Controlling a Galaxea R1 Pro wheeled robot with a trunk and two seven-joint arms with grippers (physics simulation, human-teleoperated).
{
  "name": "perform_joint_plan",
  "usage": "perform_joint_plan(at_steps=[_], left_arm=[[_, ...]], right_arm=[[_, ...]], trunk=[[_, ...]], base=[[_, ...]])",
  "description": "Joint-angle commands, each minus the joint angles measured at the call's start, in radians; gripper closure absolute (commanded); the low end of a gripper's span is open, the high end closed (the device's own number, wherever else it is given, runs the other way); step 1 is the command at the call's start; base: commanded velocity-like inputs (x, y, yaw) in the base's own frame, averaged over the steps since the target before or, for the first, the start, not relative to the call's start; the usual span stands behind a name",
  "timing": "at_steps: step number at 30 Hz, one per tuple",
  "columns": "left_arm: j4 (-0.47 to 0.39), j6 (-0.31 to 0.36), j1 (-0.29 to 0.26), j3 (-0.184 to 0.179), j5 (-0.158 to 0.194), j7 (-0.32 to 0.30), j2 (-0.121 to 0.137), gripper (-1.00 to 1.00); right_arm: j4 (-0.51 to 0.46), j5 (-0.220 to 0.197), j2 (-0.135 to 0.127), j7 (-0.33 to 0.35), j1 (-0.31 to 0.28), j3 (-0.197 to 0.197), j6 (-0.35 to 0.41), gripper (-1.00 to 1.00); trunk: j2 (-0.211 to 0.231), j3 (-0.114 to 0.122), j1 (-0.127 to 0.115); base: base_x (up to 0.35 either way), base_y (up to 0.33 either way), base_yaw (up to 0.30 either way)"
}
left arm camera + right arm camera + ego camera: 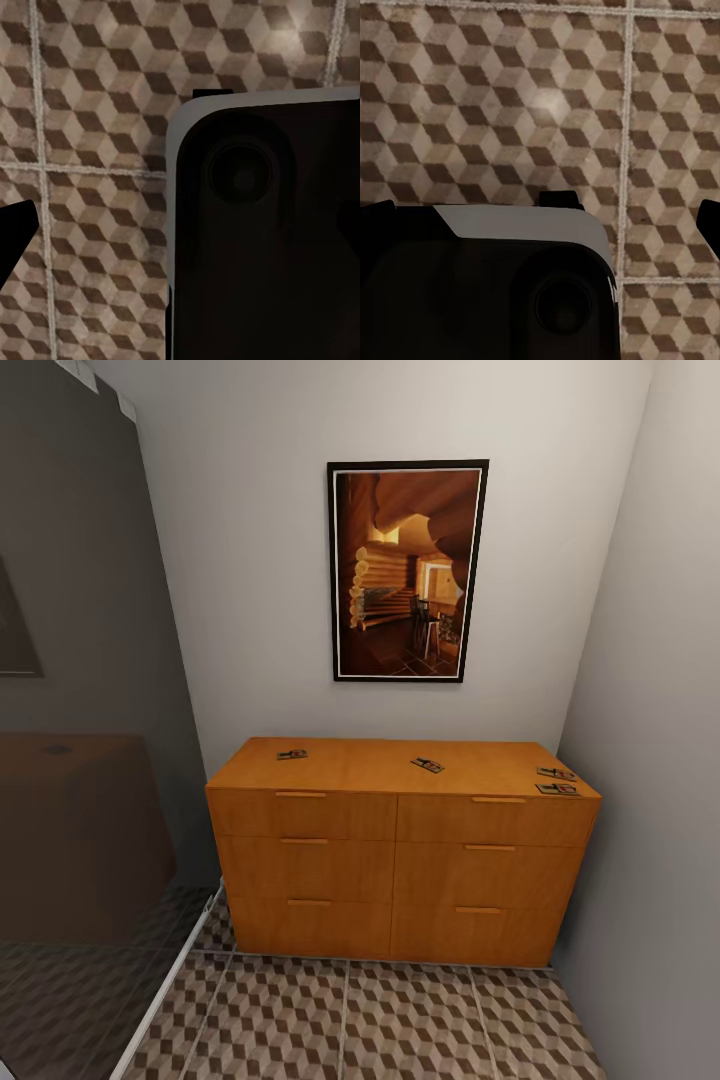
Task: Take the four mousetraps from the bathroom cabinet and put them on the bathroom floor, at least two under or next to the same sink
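The orange-brown cabinet [400,860] stands against the far wall in the head view. Four mousetraps lie flat on its top: one at the left [292,754], one near the middle [427,765], and two close together at the right end [556,773] [557,789]. The cube-patterned bathroom floor [400,1020] spreads in front of it. The bathroom sink is out of view. In the wrist views my left gripper [180,240] and right gripper [540,217] hang over the floor tiles beside my dark base, with their fingertips [16,240] [711,221] far apart and nothing held.
A framed picture [407,570] hangs above the cabinet. A dark glass panel [80,760] with a white bottom rail closes off the left side. A plain wall [660,810] runs along the right, touching the cabinet's end. My base [270,240] sits on the tiles.
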Motion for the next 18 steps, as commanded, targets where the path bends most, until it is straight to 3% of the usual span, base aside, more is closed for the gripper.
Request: perform_joint_plan(at_steps=[1,18], left_arm=[[0.002,-0.006,-0.001,0.000,-0.001,0.003,0.000,-1.00],[0.002,-0.006,-0.001,0.000,-0.001,0.003,-0.001,-1.00]], right_arm=[[0.001,0.000,0.000,-0.004,-0.001,0.001,-0.003,-1.00],[0.001,0.000,0.000,-0.004,-0.001,0.001,-0.003,-1.00]], trunk=[[0.000,-0.001,0.000],[0.000,-0.001,0.000]], base=[[0.000,0.000,0.000],[0.000,0.000,0.000]])
